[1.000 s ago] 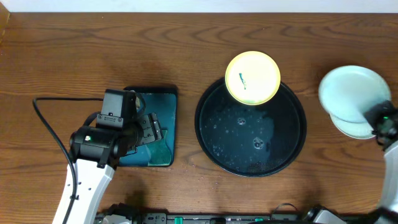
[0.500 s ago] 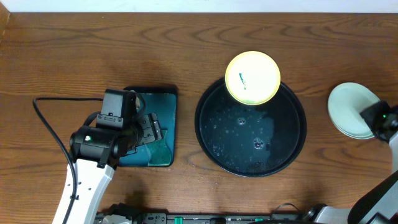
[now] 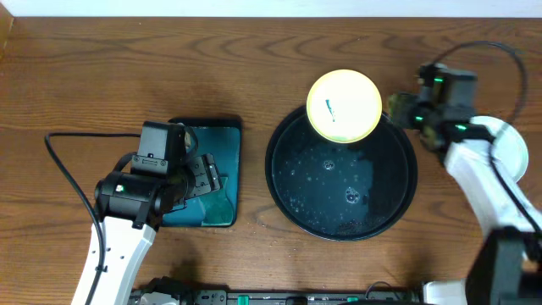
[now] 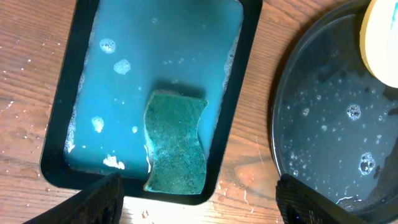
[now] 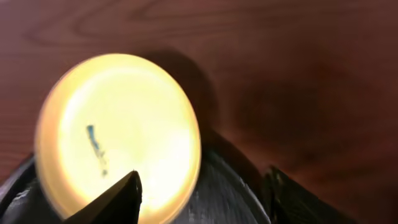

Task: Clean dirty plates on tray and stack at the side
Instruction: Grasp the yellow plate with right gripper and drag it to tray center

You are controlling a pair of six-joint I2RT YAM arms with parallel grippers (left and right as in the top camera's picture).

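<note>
A pale yellow plate (image 3: 343, 105) with a small teal smear rests on the far rim of the round black tray (image 3: 292, 182), which holds soapy water. My right gripper (image 3: 395, 110) hovers open just right of this plate. In the right wrist view the yellow plate (image 5: 118, 137) fills the left, its right edge and the tray rim (image 5: 230, 180) lying between the spread fingers of the right gripper (image 5: 202, 199). Pale mint plates (image 3: 518, 146) sit on the wood at the far right, partly hidden behind my right arm. My left gripper (image 3: 203, 178) hangs open and empty.
A rectangular teal tray (image 3: 222, 135) left of the black tray holds soapy water and a green sponge (image 4: 176, 142). The left gripper (image 4: 199, 205) hovers above its near edge. A black cable (image 3: 72, 182) loops over the wood at the left.
My right gripper set a mint plate on the stack at the far right, opened, and swung left to the yellow plate. The left arm has not moved.
</note>
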